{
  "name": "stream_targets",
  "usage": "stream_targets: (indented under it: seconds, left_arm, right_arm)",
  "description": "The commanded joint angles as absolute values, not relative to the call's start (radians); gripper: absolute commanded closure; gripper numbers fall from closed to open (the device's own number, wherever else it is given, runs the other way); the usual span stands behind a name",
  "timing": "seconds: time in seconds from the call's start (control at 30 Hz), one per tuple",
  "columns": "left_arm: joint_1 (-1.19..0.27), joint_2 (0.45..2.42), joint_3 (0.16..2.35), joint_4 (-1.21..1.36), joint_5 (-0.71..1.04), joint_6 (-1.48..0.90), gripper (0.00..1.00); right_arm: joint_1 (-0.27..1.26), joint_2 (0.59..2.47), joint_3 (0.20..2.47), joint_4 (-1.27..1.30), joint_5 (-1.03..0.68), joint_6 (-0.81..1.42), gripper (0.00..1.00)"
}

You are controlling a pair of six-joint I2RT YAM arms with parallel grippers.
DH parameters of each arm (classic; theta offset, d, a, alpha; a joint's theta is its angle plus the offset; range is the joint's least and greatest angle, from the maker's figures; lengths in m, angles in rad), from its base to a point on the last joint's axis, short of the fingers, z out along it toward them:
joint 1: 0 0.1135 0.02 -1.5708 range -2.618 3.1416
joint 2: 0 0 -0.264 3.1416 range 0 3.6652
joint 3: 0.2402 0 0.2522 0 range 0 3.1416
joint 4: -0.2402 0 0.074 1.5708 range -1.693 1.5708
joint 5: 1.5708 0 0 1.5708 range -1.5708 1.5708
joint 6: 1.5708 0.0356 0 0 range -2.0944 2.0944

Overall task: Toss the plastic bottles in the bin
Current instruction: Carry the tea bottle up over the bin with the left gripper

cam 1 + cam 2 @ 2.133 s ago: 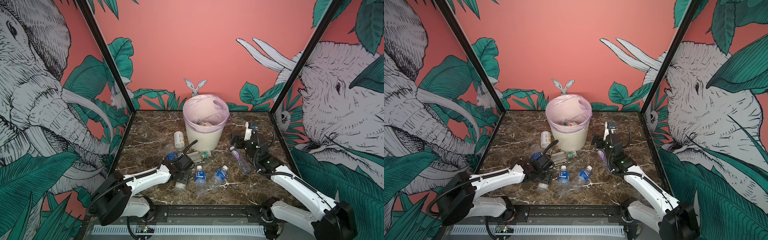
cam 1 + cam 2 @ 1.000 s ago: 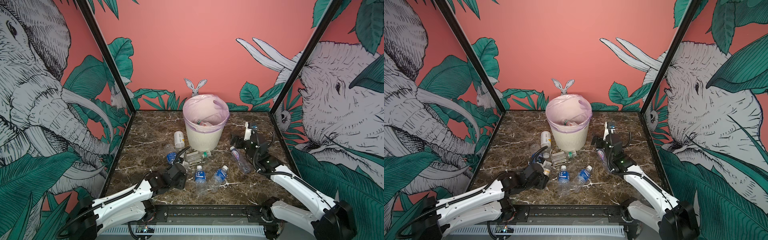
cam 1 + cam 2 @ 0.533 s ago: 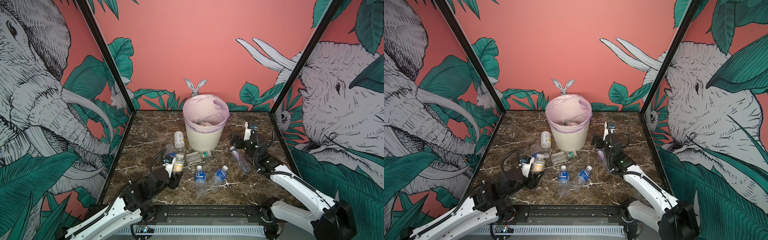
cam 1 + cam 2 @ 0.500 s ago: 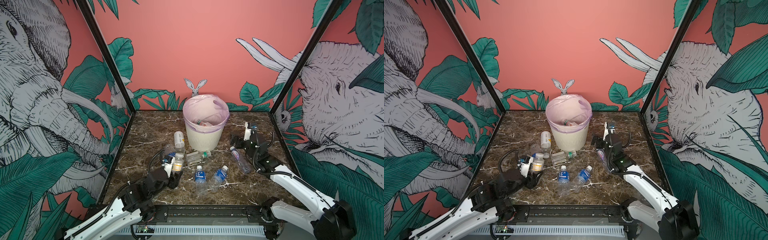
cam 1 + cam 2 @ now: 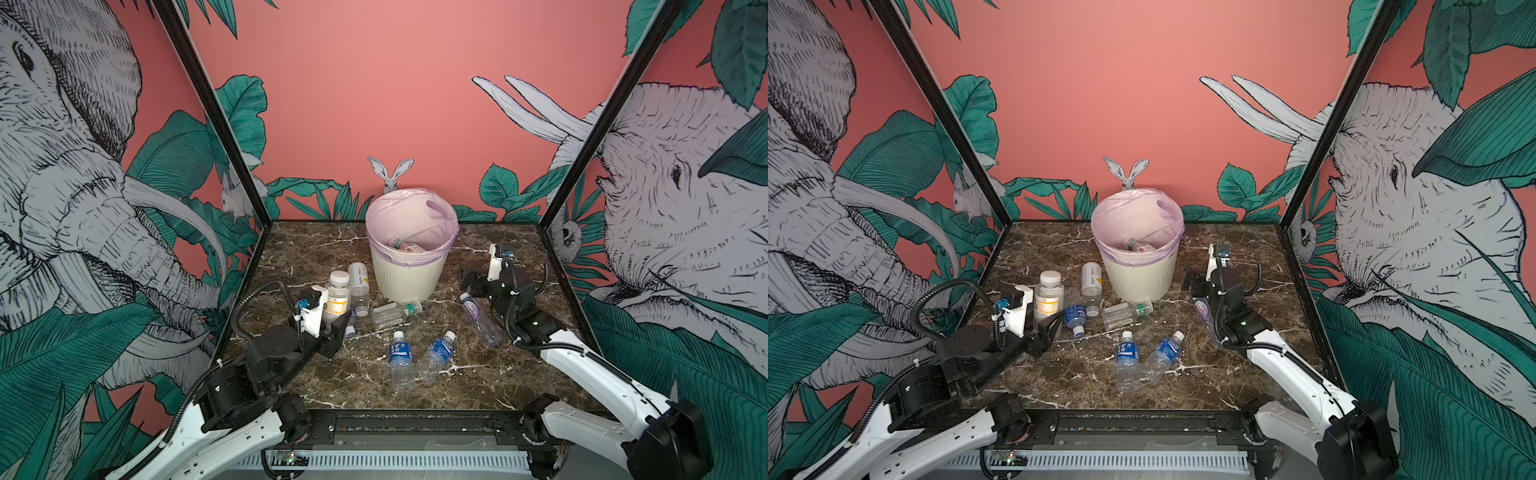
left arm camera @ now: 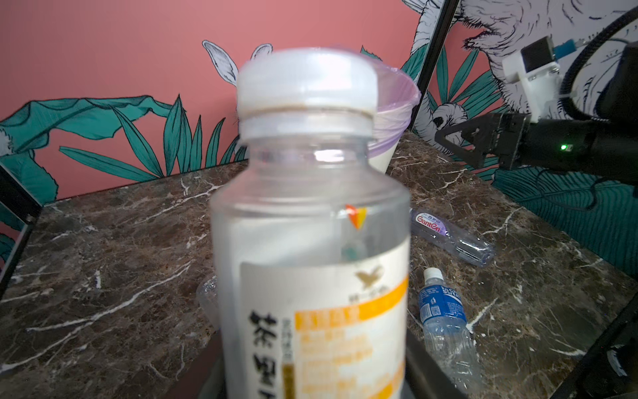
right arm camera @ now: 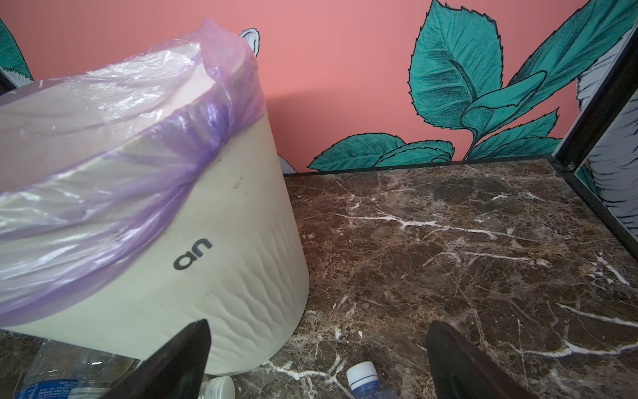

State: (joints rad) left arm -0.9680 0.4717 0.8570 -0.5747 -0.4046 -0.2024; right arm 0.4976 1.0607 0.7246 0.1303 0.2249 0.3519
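My left gripper (image 5: 332,323) (image 5: 1044,325) is shut on a clear plastic bottle (image 5: 337,291) (image 5: 1049,297) (image 6: 310,241) with a white cap and a white-and-yellow label. It holds the bottle upright above the table's left side. The cream bin (image 5: 409,279) (image 5: 1138,279) (image 7: 207,276) with a lilac bag stands at the back centre, with one bottle (image 5: 405,246) inside. My right gripper (image 5: 468,284) (image 7: 317,326) hangs open beside the bin's base, over the cap of a purple-labelled bottle (image 5: 478,312) (image 7: 361,374).
Two blue-labelled bottles (image 5: 400,354) (image 5: 440,349) lie at the front centre. A green-capped one (image 5: 395,311) lies before the bin and another white-and-yellow one (image 5: 358,282) to its left. A small blue bottle (image 5: 1075,318) lies by my left gripper. Black frame posts edge the table.
My left gripper has lifted the white-and-yellow bottle off the table, turned it upright and drawn it up and a little left. The right arm has not moved.
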Motion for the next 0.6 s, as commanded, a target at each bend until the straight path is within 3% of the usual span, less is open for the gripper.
stream_targets:
  seconds: [0.0,0.3,0.57]
  left_arm:
    - [-0.971,0.533,0.957,-0.531,-0.423,-0.092,0.53]
    - [-0.946,0.947,1.376,-0.469,-0.346,0.102,0.53]
    - [-0.737,1.439,1.916,-0.532,-0.097,0.084,0.50]
  right_arm:
    - [0.502,1.062,0.753,0.158,0.221,0.351,0.01]
    - [0.502,1.060,0.758,0.156,0.197,0.365,0.01]
    - [0.502,1.032,0.759,0.144,0.195,0.365,0.01]
